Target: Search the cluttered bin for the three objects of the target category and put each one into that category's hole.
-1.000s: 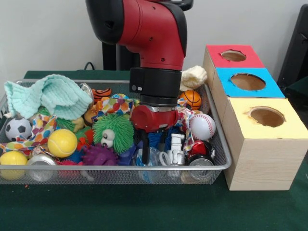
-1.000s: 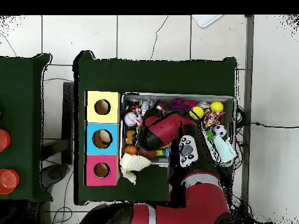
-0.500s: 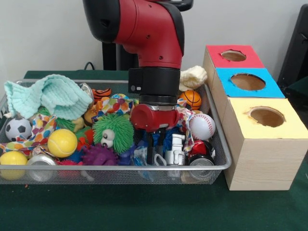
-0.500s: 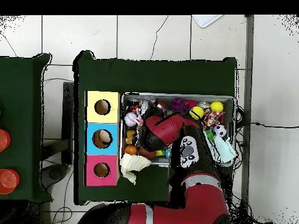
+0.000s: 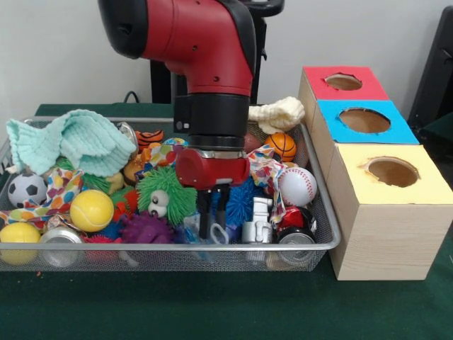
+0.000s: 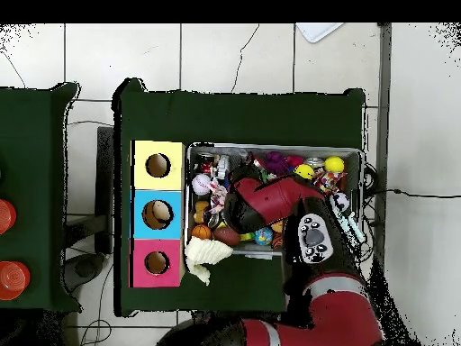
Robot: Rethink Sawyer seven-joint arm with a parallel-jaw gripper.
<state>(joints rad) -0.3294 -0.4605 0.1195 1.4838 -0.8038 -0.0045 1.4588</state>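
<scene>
Wire mesh bin [image 5: 322, 244]: one, set on a green-covered surface [image 5: 212, 304], filled with mixed clutter.

Sorting box [image 5: 386, 234]: one wooden block just beside the bin, carrying three holes in a row: one in a red panel [image 5: 344, 81], one in a blue panel [image 5: 364, 120], one in a yellow panel [image 5: 392, 171]. Something pale is seen inside the blue hole in the overhead view [image 6: 158, 213].

Arm [image 5: 205, 49]: one, red and black, lowered into the middle of the bin. Tool [image 5: 213, 219]: its dark fingers [image 5: 204, 216] are seen close together, set narrow among the clutter beside a white toy robot [image 5: 258, 223]. A clear plastic item is gripped between them.

Balls counted in the front view: one soccer ball [image 5: 26, 190], one yellow tennis ball [image 5: 91, 210], one plain yellow ball [image 5: 19, 234], one baseball [image 5: 298, 186], one small basketball [image 5: 282, 146].

Soft items: one mint knitted cloth [image 5: 67, 142] at the bin's end farthest from the box; one cream cloth [image 5: 277, 113] draped over the rim near the red hole; one green fuzzy creature [image 5: 168, 195]; one purple spiky toy [image 5: 147, 228]; one blue spiky toy [image 5: 244, 198], partly hidden by the tool.

Cans: two, one silver [image 5: 59, 237] and one [image 5: 295, 237] by the box-side corner.
</scene>
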